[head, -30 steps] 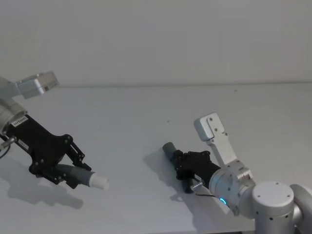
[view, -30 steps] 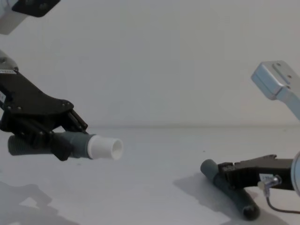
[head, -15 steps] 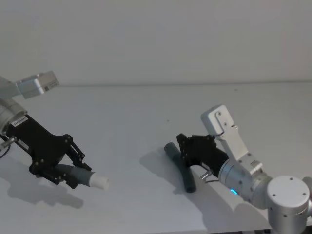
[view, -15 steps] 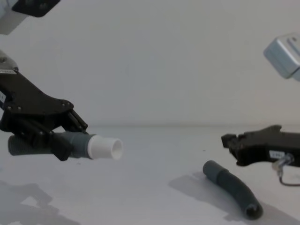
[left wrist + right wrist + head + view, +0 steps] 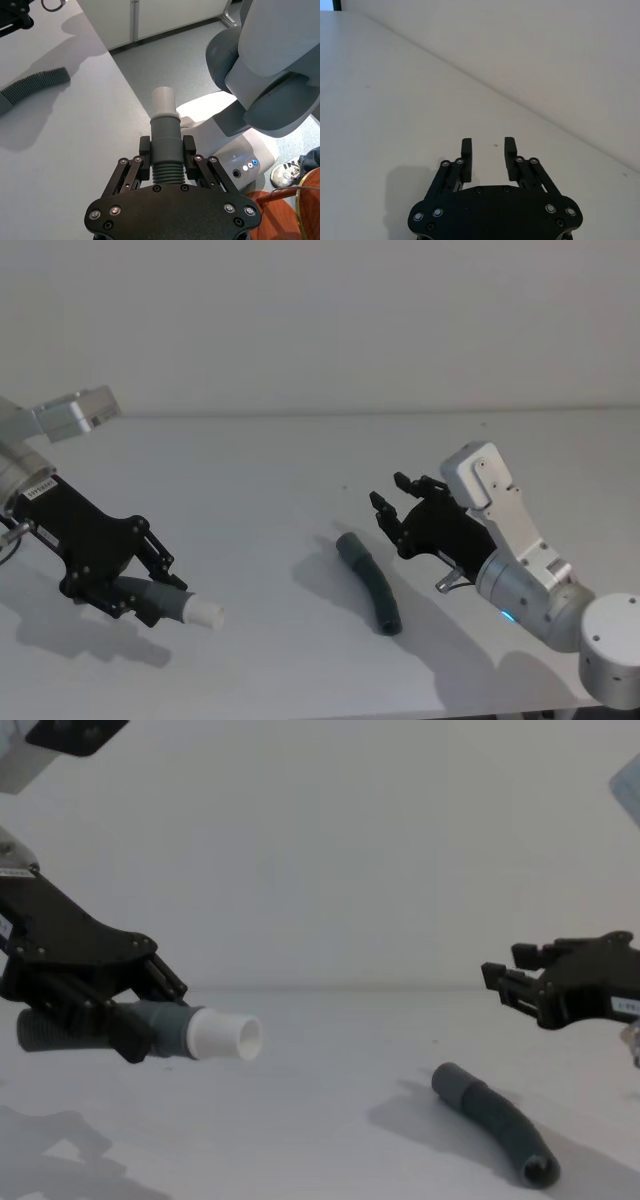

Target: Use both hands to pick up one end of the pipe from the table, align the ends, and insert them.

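Observation:
My left gripper [image 5: 150, 575] hangs above the left side of the table [image 5: 250, 475], shut on a ribbed grey pipe piece [image 5: 165, 600]. Its white plug tip [image 5: 225, 1036] points toward the right; the left wrist view shows that tip [image 5: 163, 102] sticking out past the fingers. The other pipe piece [image 5: 368, 580], curved and dark grey with a smooth cuff end, lies loose on the table [image 5: 490, 1118]. My right gripper [image 5: 392, 505] hovers above and just right of it, open and empty [image 5: 488, 147] [image 5: 505, 975].
A plain white wall rises behind the table. The table's front edge runs close below the loose piece in the head view. In the left wrist view, my own grey body [image 5: 270, 65] and the floor lie beyond that edge.
My right gripper, down at the grey piece a second ago, has risen and drawn back to the right, leaving the piece lying on the table. The left arm has not moved.

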You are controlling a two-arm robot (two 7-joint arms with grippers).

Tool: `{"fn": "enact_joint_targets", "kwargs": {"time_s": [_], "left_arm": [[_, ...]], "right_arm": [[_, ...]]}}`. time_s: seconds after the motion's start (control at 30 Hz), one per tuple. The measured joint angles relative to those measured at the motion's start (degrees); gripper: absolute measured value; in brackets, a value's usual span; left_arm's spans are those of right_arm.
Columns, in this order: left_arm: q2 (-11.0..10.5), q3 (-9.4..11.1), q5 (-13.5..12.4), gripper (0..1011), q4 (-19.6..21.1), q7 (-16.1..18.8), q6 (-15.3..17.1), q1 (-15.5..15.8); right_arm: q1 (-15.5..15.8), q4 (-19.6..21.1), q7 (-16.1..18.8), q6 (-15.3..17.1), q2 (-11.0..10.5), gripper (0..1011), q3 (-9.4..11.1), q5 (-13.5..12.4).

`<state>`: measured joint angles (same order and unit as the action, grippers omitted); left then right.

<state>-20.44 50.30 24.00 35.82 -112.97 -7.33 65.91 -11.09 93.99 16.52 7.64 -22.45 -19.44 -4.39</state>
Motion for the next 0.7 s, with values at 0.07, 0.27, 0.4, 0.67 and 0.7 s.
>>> {"fn": "enact_joint_targets", "kwargs": {"time_s": [0.07, 0.27, 0.4, 0.67, 0.7], "left_arm": [[0.0, 0.0, 0.0, 353, 0.0, 0.0, 0.0, 0.0], [0.0, 0.0, 0.0, 353, 0.0, 0.0, 0.0, 0.0], [0.0, 0.0, 0.0, 353, 0.0, 0.0, 0.0, 0.0], [0.0, 0.0, 0.0, 353, 0.0, 0.0, 0.0, 0.0], [0.0, 0.0, 0.0, 353, 0.0, 0.0, 0.0, 0.0]], "right_arm": [[0.16, 0.27, 0.28, -0.06, -0.22, 380, 0.24, 0.05], [0.7, 1.12, 0.83, 1.15, -0.49, 556, 0.8, -0.09], [1.2, 1.94, 1.24, 3.36, -0.38, 727, 1.2, -0.74], [2.32, 3.52, 1.0, 9.12, 1.3, 946, 2.1, -2.66], [2.41, 3.66, 0.87, 9.56, 1.55, 988, 2.22, -2.8]]}}
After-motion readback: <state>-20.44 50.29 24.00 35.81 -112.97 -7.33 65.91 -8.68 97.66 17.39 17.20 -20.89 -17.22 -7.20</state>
